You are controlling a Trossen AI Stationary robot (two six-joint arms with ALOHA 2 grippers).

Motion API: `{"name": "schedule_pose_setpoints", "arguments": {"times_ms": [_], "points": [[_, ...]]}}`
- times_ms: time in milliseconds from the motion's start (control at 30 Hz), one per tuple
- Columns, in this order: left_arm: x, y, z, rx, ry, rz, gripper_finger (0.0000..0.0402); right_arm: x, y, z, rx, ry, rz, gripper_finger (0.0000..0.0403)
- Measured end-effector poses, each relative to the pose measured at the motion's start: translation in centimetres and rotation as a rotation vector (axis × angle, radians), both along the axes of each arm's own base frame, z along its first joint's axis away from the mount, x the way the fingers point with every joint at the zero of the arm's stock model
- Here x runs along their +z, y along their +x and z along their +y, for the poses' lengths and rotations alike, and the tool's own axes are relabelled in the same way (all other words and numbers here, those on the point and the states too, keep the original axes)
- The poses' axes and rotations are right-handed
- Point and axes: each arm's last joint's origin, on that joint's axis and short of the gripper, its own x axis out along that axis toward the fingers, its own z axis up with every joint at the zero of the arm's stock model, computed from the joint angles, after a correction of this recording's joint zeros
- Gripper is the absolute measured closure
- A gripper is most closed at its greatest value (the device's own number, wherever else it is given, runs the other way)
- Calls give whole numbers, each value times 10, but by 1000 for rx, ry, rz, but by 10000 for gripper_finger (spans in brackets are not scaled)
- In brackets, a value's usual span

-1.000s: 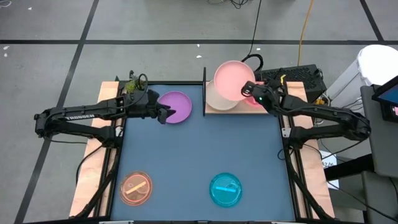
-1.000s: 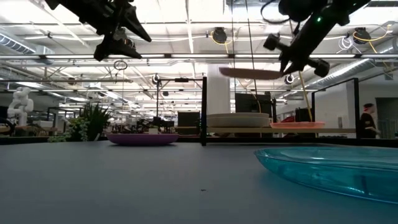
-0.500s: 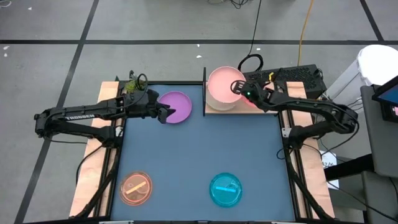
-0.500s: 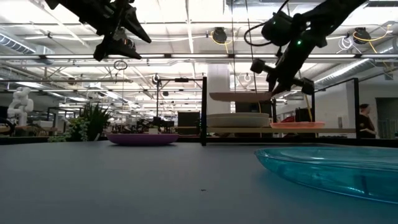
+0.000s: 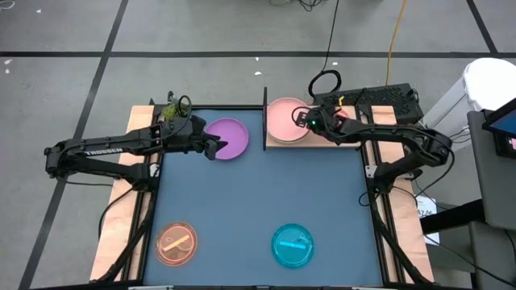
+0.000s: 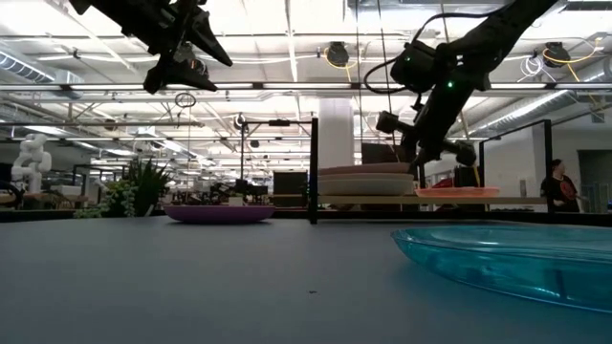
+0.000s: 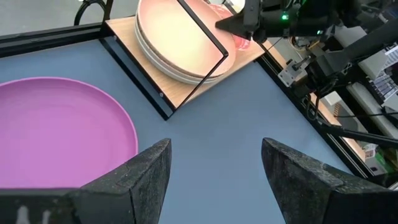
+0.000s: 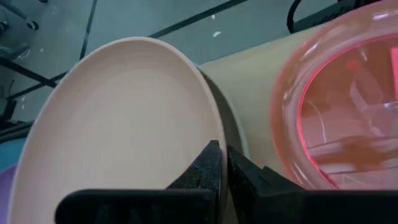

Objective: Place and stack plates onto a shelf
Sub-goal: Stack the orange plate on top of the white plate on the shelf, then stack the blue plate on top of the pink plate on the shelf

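Observation:
A pink plate (image 5: 284, 118) lies on top of a cream plate (image 6: 363, 184) on the shelf (image 5: 278, 144), a wooden board with a black upright panel (image 5: 265, 115). My right gripper (image 5: 310, 119) is shut on the pink plate's right rim. Beside the stack, a translucent magenta dish (image 8: 348, 118) rests on the board. A purple plate (image 5: 229, 137) sits on the blue mat, left of the panel. My left gripper (image 5: 214, 150) hangs open above the purple plate's near edge, with nothing between its fingers (image 7: 140, 183). My right gripper pinches the pink plate's rim (image 8: 219, 134) between its two fingers (image 8: 205, 165), on the side toward the magenta dish. The fingers come slanting down from the table's right. The plate lies about level on the cream plate (image 7: 186, 68).
An orange dish (image 5: 176, 244) and a cyan dish (image 5: 292, 246) lie near the mat's front edge. Cables and a black box (image 5: 379, 101) sit behind the shelf on the right. A person (image 6: 557, 186) stands far off in the room.
My right gripper has come down and toward the table's left with the pink plate. The plate hung above the shelf a second ago; now it lies on the cream plate.

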Motion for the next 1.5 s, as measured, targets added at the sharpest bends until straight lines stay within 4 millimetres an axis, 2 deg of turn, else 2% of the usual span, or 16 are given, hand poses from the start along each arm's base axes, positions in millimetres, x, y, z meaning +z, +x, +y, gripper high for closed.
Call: {"name": "schedule_pose_setpoints", "arguments": {"times_ms": [433,633,867,1267,1500], "points": [[0,0,-1,-3,-25,-7,149,3,-4,2,28,17,13,324],[0,1,-2,-16,-30,-8,149,20,-13,8,50,-10,8,295],[0,2,-8,-43,-31,-7,149,39,-30,18,66,-23,5,292],[-1,3,-19,-87,-24,4,149,67,-35,46,291,-84,-57,293],[-1,4,-28,-126,-24,4,149,76,-32,74,557,-21,-150,294]]}}
